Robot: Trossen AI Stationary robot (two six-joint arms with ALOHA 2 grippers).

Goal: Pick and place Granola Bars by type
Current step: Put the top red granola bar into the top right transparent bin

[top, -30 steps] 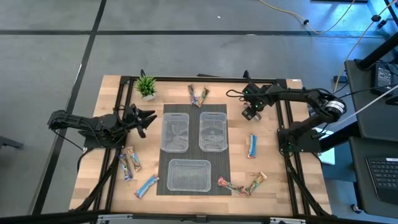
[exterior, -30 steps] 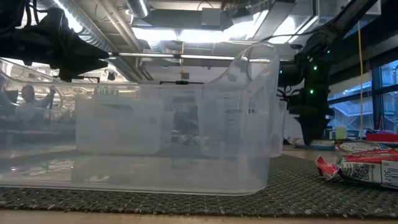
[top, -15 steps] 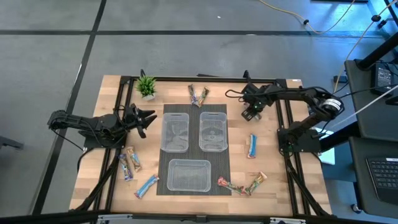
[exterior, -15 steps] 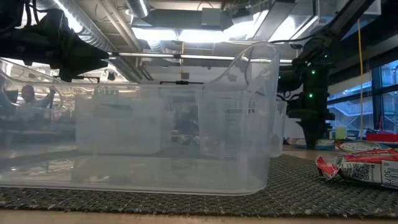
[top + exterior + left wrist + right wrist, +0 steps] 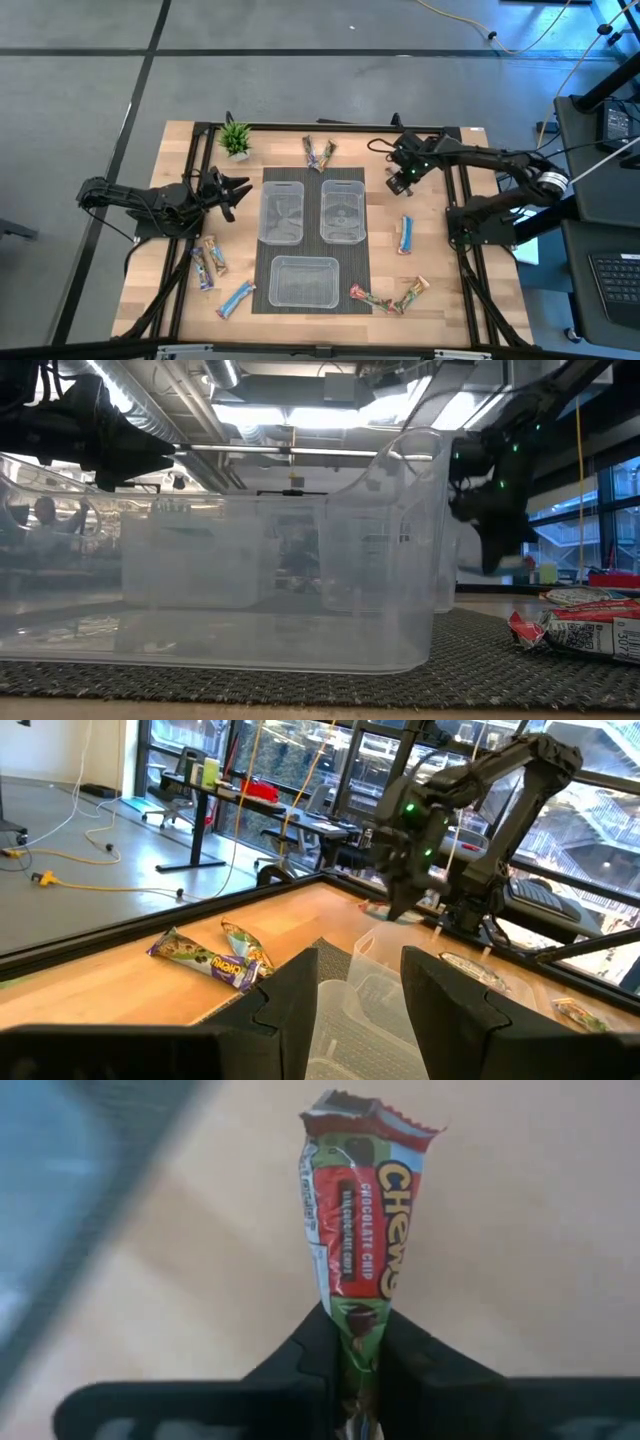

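Granola bar [image 5: 358, 1230], red-green wrapper, upper right of centre in the high view: my right gripper [image 5: 397, 184] has just clamped it and lifted. Left gripper [image 5: 226, 193] waits centre-left, part-open, empty. Binning follows, I judge.

Two dark jointed arms, matte black throughout.
Black cables loop along the right arm [image 5: 470, 155]; green indicator lights glow near its wrist; fingers [image 5: 410, 1370] black, blocky.

In the right wrist view, the fingers [image 5: 320, 1355] hide the bar's [image 5: 358, 1210] lower end. From above this bar is mostly hidden by the gripper. In the low view, the right gripper [image 5: 497, 530] is blurred.
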